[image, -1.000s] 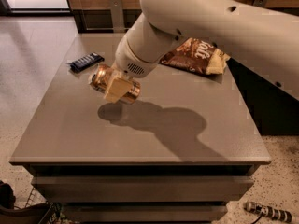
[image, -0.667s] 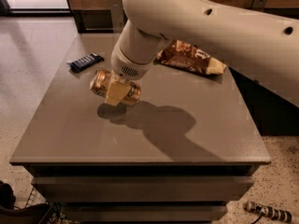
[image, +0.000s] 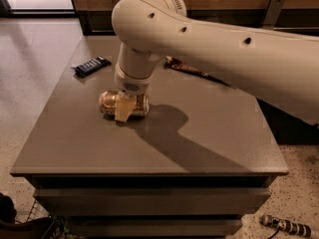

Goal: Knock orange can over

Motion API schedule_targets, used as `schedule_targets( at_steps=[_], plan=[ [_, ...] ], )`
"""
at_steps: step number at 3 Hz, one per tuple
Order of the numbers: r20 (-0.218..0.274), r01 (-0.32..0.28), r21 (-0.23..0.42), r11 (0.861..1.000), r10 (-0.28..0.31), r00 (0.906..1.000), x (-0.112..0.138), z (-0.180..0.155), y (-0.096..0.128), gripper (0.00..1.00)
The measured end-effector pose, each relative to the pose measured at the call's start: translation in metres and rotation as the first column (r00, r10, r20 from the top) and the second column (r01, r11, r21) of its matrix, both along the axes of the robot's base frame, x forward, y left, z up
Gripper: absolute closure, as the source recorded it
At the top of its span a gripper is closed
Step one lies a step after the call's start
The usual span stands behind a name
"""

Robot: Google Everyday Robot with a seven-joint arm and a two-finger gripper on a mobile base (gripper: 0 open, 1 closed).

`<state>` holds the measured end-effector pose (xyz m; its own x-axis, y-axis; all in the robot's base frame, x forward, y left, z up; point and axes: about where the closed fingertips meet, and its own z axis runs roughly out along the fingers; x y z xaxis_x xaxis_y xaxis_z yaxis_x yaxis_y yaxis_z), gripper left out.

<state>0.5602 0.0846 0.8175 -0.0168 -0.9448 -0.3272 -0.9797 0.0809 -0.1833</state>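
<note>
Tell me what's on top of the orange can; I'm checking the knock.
The tool sits over the orange can, which lies sideways; the can's middle is hidden behind it.

High view angled down over table, gripper fingers round orange can

Snack bag mostly behind arm (cut off right), tool partly hiding orange can

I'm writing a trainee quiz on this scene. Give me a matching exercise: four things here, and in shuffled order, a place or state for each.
1. orange can
2. gripper
3. black bar
4. snack bag

a. partly hidden behind the arm
b. lying on its side
c. flat near the table left edge
d. down against the can

Pairs: 1-b; 2-d; 3-c; 4-a
</note>
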Motion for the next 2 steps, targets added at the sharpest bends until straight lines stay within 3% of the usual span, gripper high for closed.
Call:
schedule_targets(
  at_steps=[1,2],
  plan=[
    [-0.005,-0.001,0.006,1.000,0.001,1.0000,0.0003,0.0059,0.0007,0.98],
    [-0.005,-0.001,0.006,1.000,0.001,1.0000,0.0003,0.0068,0.0007,0.73]
  ],
)
